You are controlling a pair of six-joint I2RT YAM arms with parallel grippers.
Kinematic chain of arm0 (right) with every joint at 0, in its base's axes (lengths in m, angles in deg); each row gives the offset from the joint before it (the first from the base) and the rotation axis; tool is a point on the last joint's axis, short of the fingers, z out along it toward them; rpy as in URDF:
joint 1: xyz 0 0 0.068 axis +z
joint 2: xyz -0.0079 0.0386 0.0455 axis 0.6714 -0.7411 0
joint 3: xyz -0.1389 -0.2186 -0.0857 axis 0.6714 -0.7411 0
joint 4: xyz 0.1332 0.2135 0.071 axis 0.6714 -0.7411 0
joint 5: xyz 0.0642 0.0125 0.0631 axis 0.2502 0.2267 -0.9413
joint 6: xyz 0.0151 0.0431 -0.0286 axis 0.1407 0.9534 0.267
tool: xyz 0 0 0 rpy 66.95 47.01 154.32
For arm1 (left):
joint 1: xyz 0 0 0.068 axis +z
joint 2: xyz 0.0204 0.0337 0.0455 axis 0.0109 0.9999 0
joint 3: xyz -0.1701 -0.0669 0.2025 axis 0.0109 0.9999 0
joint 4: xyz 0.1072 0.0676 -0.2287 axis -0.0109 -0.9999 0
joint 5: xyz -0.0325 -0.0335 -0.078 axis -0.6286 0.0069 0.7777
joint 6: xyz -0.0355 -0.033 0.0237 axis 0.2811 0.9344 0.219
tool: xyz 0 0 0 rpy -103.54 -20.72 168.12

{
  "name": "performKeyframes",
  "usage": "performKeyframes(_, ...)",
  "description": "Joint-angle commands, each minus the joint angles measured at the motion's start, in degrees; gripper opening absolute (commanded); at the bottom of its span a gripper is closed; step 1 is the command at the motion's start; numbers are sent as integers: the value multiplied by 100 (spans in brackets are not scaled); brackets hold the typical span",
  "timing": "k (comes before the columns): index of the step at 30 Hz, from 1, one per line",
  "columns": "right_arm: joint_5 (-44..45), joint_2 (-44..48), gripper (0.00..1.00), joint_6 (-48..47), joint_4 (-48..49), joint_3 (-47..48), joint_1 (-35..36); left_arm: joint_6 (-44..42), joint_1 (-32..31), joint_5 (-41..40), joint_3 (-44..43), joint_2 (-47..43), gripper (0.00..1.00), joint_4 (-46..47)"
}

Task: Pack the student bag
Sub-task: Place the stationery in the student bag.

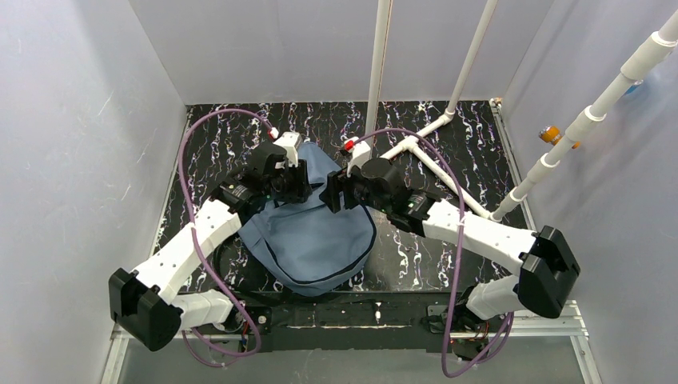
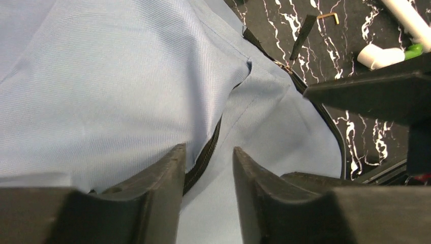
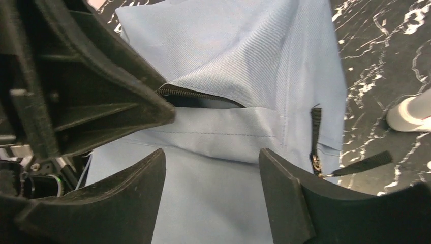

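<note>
The student bag (image 1: pixel 312 240), a slate-blue backpack, lies flat left of the middle of the black marbled table. Both grippers hover close together over its far part. My left gripper (image 1: pixel 300 188) is open; in the left wrist view (image 2: pixel 208 152) the dark zipper tape (image 2: pixel 203 160) of a partly open pocket runs between its fingers, beside the left one. My right gripper (image 1: pixel 332 196) is open and empty; in the right wrist view (image 3: pixel 212 155) it sits just above the bag fabric (image 3: pixel 228 61), below a zipper slit (image 3: pixel 198 96) that gapes slightly. What is inside the bag is hidden.
A white PVC pipe frame (image 1: pixel 448 160) stands on the table's far right, close to the right arm. A dark strap end (image 3: pixel 356 165) lies on the table beside the bag. White walls enclose the table on three sides.
</note>
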Motion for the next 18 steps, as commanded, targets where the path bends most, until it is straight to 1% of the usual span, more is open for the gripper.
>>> performKeyframes(1,350,123,79,-346,-495,180,-49,-54,-68,-522,-267,-597,46,-383)
performKeyframes(3,211,14,86,-353,-516,453,-52,-139,-66,-707,-272,-854,53,-389)
performKeyframes(5,74,-154,91,-348,-554,822,-47,-182,-66,-964,-276,-1140,57,-427)
performKeyframes(9,89,-718,93,-448,-887,1818,92,-121,-68,-1782,-152,-1907,58,-560)
performKeyframes(13,191,-1388,94,-602,-1137,2882,452,-28,-66,-2545,126,-2697,60,-582)
performKeyframes(14,193,-1646,92,-550,-1250,3117,541,-14,-67,-2699,179,-2873,61,-598)
performKeyframes(16,279,-2048,85,-429,-1495,3545,698,11,-66,-2949,246,-3208,61,-645)
performKeyframes(18,407,-2405,73,-331,-1756,3914,861,24,-66,-3147,281,-3483,61,-702)
